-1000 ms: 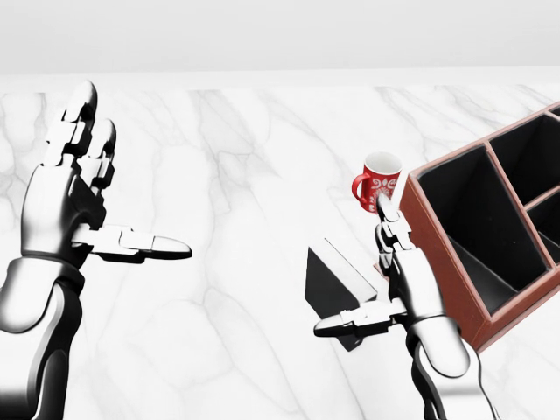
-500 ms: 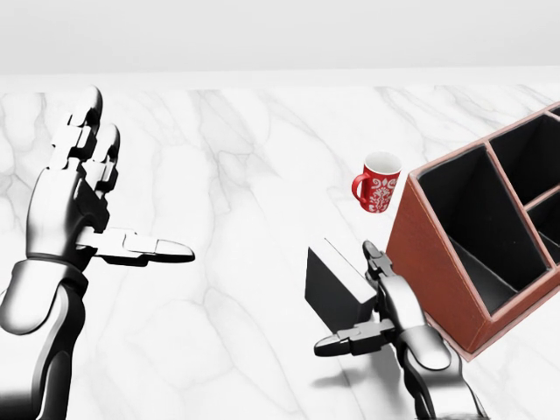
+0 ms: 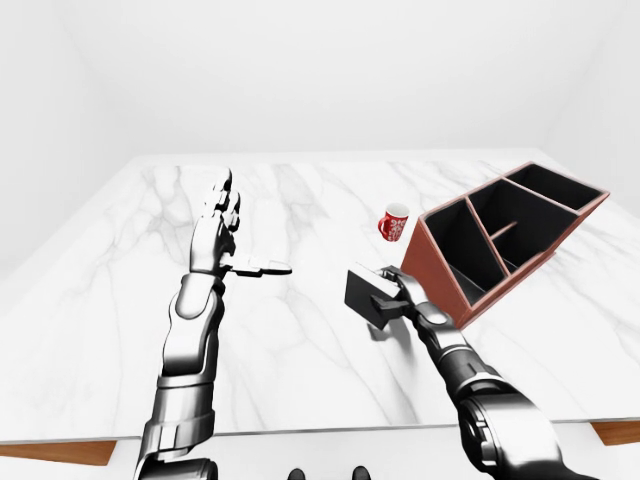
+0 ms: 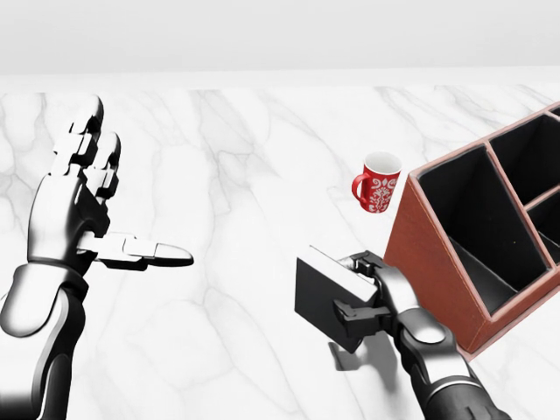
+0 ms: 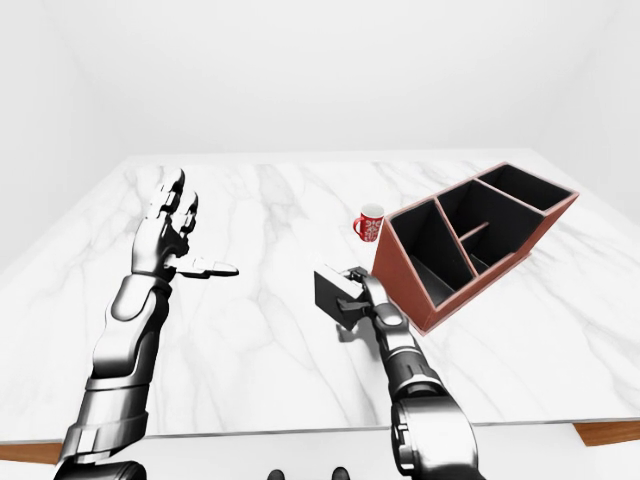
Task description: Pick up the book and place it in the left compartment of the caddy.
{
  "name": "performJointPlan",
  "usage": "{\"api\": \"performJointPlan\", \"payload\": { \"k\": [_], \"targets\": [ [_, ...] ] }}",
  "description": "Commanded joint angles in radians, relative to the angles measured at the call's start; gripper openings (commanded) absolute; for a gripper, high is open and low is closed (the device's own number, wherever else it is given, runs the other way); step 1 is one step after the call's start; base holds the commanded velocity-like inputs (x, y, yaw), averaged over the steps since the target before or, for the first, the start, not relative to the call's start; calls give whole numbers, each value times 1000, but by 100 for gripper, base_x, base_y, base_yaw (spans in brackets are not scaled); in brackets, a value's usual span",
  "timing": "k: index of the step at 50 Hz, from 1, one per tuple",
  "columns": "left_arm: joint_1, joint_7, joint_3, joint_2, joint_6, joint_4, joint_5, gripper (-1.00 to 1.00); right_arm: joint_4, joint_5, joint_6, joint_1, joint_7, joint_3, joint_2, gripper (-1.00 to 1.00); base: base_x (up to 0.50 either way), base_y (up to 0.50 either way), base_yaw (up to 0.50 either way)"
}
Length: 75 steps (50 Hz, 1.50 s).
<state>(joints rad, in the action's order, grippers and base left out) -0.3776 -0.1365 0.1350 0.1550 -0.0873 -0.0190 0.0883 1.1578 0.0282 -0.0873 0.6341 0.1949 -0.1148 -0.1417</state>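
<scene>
The book (image 4: 313, 294) is a dark, thin block to the left of the caddy, tilted and seemingly just off the marble table. My right hand (image 4: 353, 290) is shut on its right edge, fingers on top and thumb below. The brown caddy (image 4: 435, 259) with black compartments lies to the right; its left compartment (image 4: 477, 229) is open and empty. My left hand (image 4: 122, 194) is open and empty, raised over the table at the left of the head view.
A red mug (image 4: 377, 183) with a white pattern stands just left of the caddy's upper corner, above the book. The white marble table (image 3: 300, 380) ends at its near edge at the bottom of the left-eye view.
My right hand dropped from open beside the book and closed on its right edge. The book has tipped and shifted slightly left. My left hand has barely moved.
</scene>
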Motion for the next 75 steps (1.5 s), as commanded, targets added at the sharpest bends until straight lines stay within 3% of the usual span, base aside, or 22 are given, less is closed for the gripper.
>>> {"api": "performJointPlan", "payload": {
  "k": [1, 14, 21, 29, 47, 75],
  "targets": [
    [8, 1, 0, -2, 0, 6, 3, 100, -13, -54, 0, -2, 21, 9, -5, -100, 0, 0, 0],
    [7, 2, 0, -2, 0, 8, 2, 100, -278, -133, 0, -55, 23, 5, -11, -100, 0, 0, 0],
    [3, 3, 0, 0, 0, 3, 2, 100, -544, -153, 3, -120, 14, 10, -14, -100, 0, 0, 0],
    [-2, 2, 2, 2, 0, -4, 4, 100, -815, -174, 175, -160, -3, 2, -10, -100, 0, 0, 0],
    [2, 0, 4, 4, 0, -1, 6, 100, -1176, -267, 175, -213, -47, -76, -63, -100, 0, 0, 0],
    [15, 0, -1, -5, 0, 26, 1, 100, -1287, -385, 175, -345, -62, -264, -193, -100, 0, 0, 0]
  ]
}}
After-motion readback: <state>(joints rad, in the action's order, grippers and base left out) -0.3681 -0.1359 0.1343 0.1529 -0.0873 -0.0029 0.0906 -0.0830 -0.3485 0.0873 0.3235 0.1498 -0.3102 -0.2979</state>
